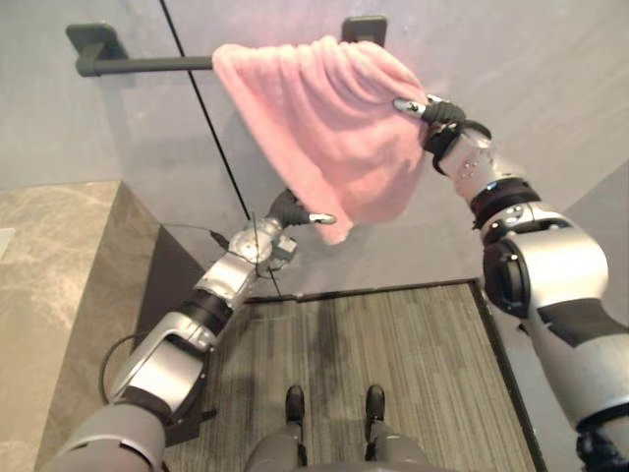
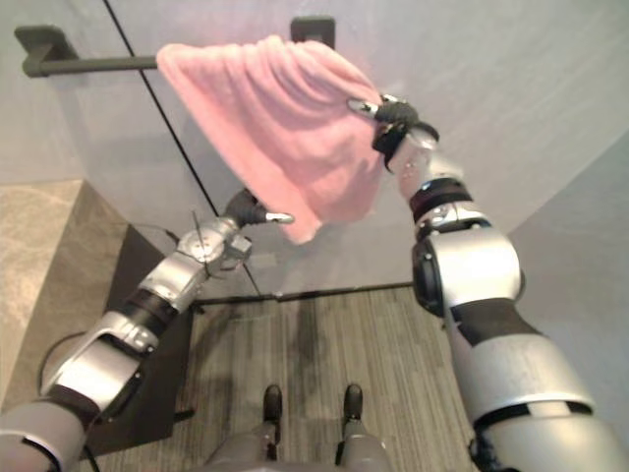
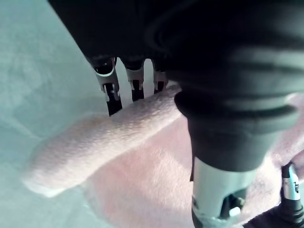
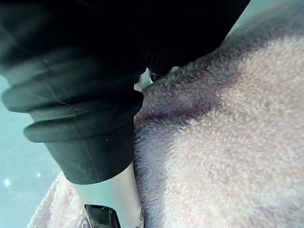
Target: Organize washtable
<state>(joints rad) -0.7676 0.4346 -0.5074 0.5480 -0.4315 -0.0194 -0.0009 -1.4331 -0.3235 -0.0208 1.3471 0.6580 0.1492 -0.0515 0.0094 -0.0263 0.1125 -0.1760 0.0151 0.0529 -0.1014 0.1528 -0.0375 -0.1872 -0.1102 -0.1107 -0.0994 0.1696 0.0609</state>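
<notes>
Left eye view is showing the pink towel [image 1: 314,128] hanging over the dark towel bar [image 1: 147,65] on the wall, bunched toward the bar's right end and drooping to a point low down. I am reaching my right hand [image 1: 432,113] to the towel's upper right edge, touching it. My left hand [image 1: 295,211] is meeting the low corner. Both wrist views are showing terry cloth pressed right against each hand, yet I cannot tell whether either hand is gripping the cloth or only resting on it. I am judging the hanging as done, with spreading the towel evenly along the bar not yet done. The stone counter [image 1: 59,256] is sitting low at my left.
</notes>
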